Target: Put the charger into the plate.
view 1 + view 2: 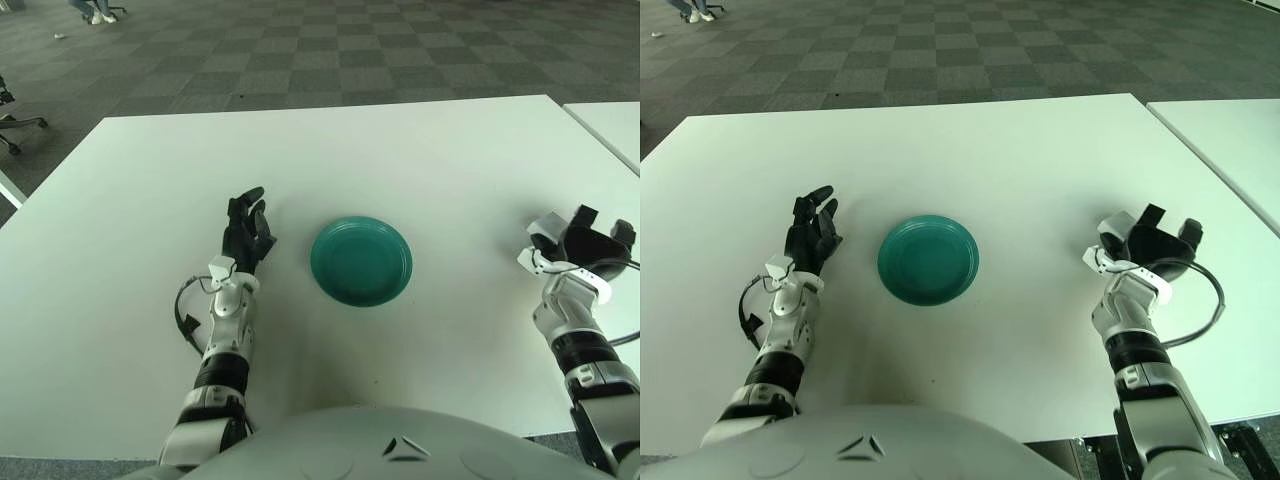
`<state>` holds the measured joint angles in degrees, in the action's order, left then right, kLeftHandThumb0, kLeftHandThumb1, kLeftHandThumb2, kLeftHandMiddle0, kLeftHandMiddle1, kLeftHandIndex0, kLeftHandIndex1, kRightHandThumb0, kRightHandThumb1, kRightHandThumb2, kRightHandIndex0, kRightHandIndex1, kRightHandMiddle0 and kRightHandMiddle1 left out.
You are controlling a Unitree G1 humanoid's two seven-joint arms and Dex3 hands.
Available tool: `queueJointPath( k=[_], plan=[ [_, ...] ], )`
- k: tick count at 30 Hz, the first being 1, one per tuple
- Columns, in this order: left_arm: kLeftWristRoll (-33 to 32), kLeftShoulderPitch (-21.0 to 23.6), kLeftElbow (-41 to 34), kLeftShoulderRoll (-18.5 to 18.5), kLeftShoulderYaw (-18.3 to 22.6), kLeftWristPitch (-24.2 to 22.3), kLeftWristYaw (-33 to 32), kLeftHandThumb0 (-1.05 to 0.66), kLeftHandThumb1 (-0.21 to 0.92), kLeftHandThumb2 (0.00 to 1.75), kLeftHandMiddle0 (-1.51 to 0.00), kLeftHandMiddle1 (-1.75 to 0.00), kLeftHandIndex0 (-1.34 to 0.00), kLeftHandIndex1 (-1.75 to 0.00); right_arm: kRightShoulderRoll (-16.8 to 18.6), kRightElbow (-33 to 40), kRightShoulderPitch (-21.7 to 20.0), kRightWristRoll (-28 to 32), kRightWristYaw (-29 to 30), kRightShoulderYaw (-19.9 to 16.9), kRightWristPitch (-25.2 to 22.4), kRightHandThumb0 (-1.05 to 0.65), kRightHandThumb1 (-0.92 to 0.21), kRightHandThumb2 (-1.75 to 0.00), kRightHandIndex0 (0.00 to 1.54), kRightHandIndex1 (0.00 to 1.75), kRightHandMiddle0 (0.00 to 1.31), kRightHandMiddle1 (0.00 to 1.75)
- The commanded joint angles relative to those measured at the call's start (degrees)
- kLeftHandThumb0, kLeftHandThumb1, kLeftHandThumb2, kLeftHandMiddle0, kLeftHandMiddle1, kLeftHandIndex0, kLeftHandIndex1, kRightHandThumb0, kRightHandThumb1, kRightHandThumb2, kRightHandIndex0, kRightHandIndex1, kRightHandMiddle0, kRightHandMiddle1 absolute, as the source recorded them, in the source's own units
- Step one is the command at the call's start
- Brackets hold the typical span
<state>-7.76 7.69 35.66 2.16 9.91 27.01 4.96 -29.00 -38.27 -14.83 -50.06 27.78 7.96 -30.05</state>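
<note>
Right eye view shows the right hand's fingers (1152, 218) curled upward into a cup, and a small white block, which I take to be the charger (1110, 235), is pinched at the side of that cup nearest the plate. Only a corner of it shows, so I cannot tell how it sits in the grip. The right hand (1145, 245) is over the right part of the counter (990, 150), well apart from the plate. Whether it touches the surface cannot be told.

A charger of this kind is probably a light, rigid plastic body with smooth, fairly slippery faces. It should take a firm squeeze without harm. The safest hold is across two opposite flat faces, away from any prongs. With so little of it enclosed it could twist or slip during the carry.

The teal plate (885, 265) lies near the middle of the counter with nothing in it. It is shallow, so a low, gentle release should keep the charger from skidding over the rim.

The left hand (810, 235) shows just left of the plate, fingers stretched out and holding nothing.
</note>
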Motion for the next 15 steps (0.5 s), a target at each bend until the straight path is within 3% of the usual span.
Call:
queueJointPath(
  k=[1,10,15],
  plan=[
    [-0.8,-3.8,6.2,-0.3,1.0,-1.8,0.6,-0.77,0.92,0.89,-0.21,-0.38,-0.03,-1.06,1.7,-4.0,1.1,2.0,-2.1,2.7,2.2,-1.05,-0.92,-0.76,0.28,0.03,0.00,0.61],
    [-1.2,-3.2,7.0,-0.8,1.3,-1.5,1.0,-0.77,0.92,0.88,-0.21,-0.38,-0.03,-1.07,6.4,-8.3,1.8,3.3,-0.6,7.0,4.5,-1.05,-0.92,-0.80,0.29,0.03,0.00,0.64],
    [-1.3,-3.0,7.0,-0.9,1.3,-1.6,1.0,-0.77,0.92,0.88,-0.21,-0.38,-0.03,-1.08,6.7,-12.8,0.8,4.8,-1.6,8.0,7.9,-1.05,-0.92,-0.81,0.31,0.03,0.00,0.66]
  ],
)
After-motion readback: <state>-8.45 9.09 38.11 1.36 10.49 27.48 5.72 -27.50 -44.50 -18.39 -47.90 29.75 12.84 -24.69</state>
